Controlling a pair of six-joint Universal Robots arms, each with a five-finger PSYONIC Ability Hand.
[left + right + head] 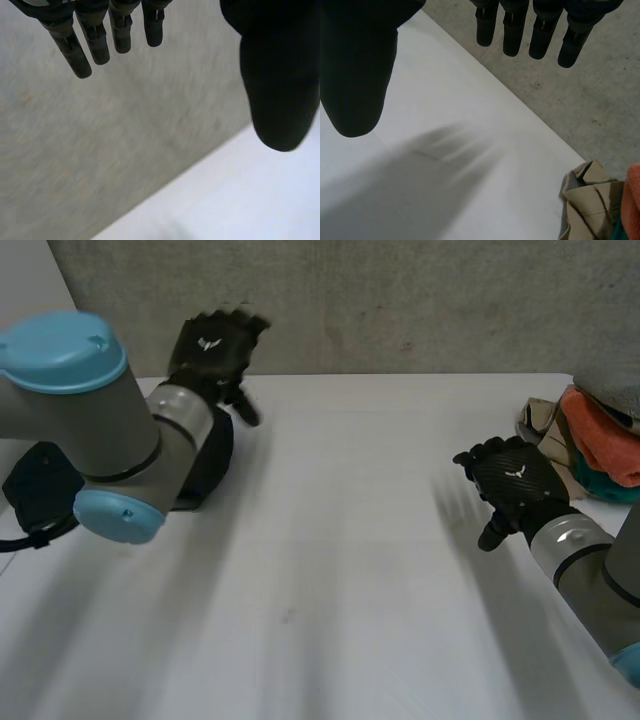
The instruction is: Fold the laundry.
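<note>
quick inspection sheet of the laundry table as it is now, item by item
surface: white table, bare across its middle and front
job's things: pile of laundry at the table's right edge, with beige, orange, teal and grey pieces; a dark garment lying out at the far left, under the left arm
clutter: nothing seen
hands: left hand raised near the far left of the table, fingers straight, holding nothing; right hand over the table beside the pile, fingers straight, holding nothing
cables: nothing seen loose on the table
surroundings: grey wall right behind the table
</note>
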